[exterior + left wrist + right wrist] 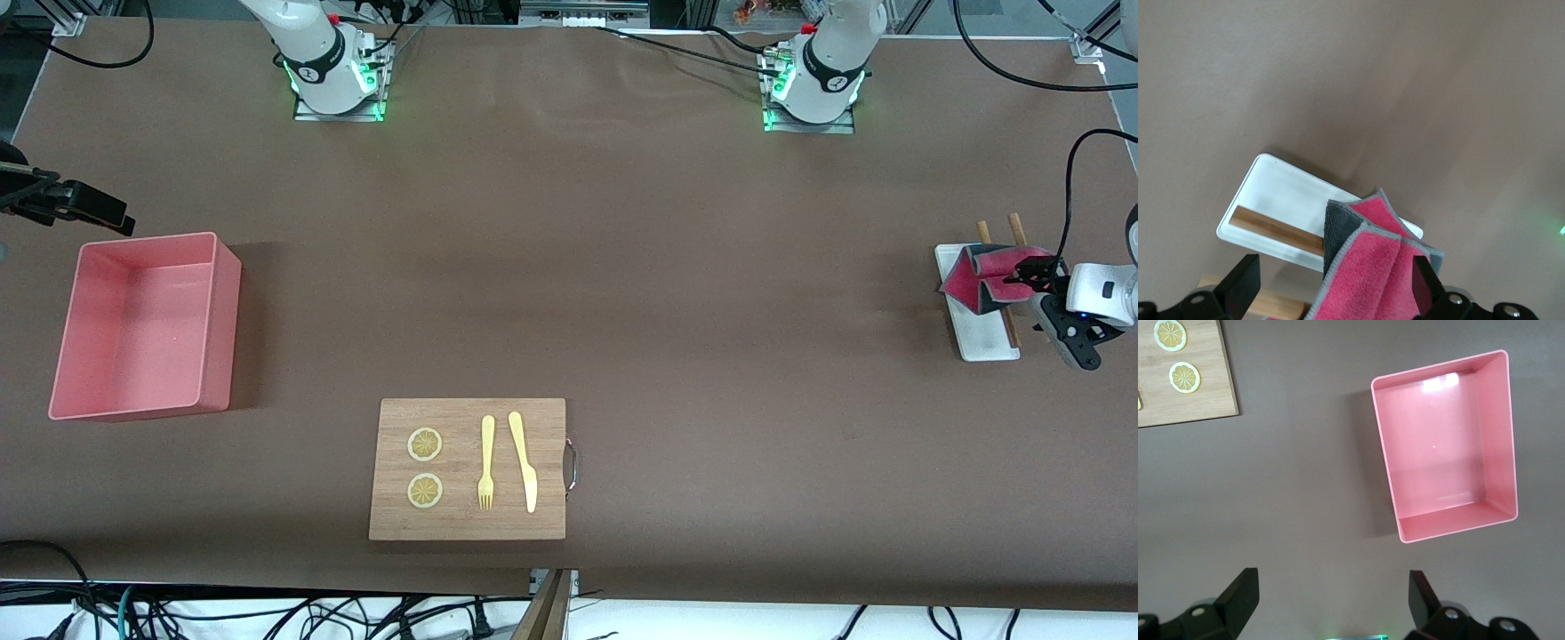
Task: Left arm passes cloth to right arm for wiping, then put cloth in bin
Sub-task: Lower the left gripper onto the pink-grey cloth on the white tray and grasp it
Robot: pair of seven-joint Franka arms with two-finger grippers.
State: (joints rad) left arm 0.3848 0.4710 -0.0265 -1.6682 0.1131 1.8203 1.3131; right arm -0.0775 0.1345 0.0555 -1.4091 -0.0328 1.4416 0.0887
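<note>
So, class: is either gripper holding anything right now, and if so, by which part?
The left gripper is open and empty, above the cloth on the white tray. The right gripper is open and empty, near the bin.

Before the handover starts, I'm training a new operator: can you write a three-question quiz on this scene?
1. True or false: the left gripper holds the folded magenta-and-grey cloth over the small flat white tray.
2. What lies in the salmon-pink rectangular plastic bin?
3. How do the right gripper jaws stand: (a) open, (b) shut?

Key: 1. False. 2. Nothing. 3. (a), open over bare table near the bin.
</note>
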